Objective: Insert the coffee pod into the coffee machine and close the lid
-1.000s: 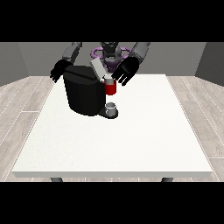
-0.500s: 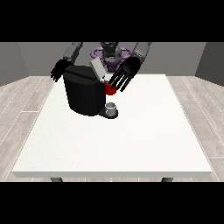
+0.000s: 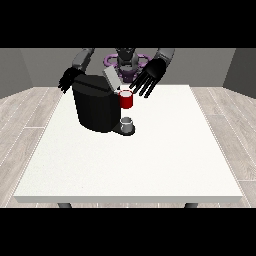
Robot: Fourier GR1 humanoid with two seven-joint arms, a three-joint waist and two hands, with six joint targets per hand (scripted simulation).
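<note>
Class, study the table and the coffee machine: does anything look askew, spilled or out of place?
Nothing is spilled or toppled. The coffee machine stands upright on the table, its grey lid tilted up, open. A red thing at the machine sits to the left of the open hand at the view's right.

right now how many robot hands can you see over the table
2. One hand shows at the view's right, fingers spread to the right of the red thing at the machine. The other hand shows at the view's left, behind the coffee machine.
</note>
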